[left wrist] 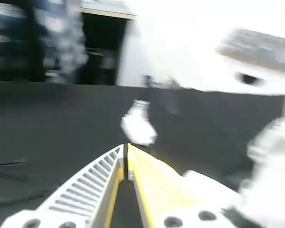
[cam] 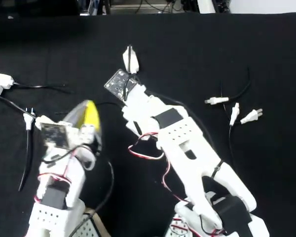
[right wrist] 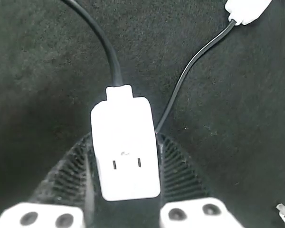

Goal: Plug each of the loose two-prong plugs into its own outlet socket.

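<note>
- While the right gripper (cam: 130, 60) sits toward twelve o'clock on the black table (cam: 266, 49), its fingers are closed against both sides of a white outlet socket (right wrist: 126, 152). The socket's two slots face the wrist camera, and its black cable (right wrist: 97, 38) runs off away from the arm.
- The left gripper (left wrist: 127, 148) is at about eight o'clock in the high view. Its white and yellow fingers are pressed tip to tip with nothing between them.
- Three loose plugs lie near one another at three o'clock: one (cam: 216, 100), another (cam: 234, 113) and a third (cam: 251, 117), all well apart from both grippers.
- A fourth plug (cam: 28, 119) lies at nine o'clock, just beside the left arm, and what looks like a second socket (cam: 0, 83) rests at ten o'clock by the table edge.
- The step in hand seems to be presenting the socket: it is gripped, but no plug is seen mated with it.
- The next move likely falls to the left gripper. It must open and take a plug by its body with the prongs left free, the nine o'clock one being closest.
- It then has to line both prongs up with the slots and push straight in while the right gripper braces.
</note>
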`<state>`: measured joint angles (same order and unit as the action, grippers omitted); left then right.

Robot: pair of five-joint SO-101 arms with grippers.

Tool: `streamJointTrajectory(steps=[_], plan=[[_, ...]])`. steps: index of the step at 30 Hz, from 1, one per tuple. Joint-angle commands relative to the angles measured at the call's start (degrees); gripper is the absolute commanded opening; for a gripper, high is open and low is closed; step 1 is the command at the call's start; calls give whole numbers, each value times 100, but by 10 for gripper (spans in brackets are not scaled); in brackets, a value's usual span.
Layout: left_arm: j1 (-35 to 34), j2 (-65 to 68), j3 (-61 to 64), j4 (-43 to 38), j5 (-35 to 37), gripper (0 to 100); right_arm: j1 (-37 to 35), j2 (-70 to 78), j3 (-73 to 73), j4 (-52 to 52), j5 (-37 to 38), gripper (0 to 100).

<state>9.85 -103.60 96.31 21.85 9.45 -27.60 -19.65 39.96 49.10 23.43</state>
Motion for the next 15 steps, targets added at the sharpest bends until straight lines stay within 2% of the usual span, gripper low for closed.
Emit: streamJointTrajectory(steps=[1,6,11,15], plan=[[760,-88,110,26,62,33,-176,-242,-48,-62,-97,12],[778,-88,110,-158,62,33,-264,-242,-207,-44,-325,12],[787,-88,110,378,62,33,-387,-708,-207,44,-352,12],[769,-88,110,422,62,30,-633,-1297,-233,413,-325,12]])
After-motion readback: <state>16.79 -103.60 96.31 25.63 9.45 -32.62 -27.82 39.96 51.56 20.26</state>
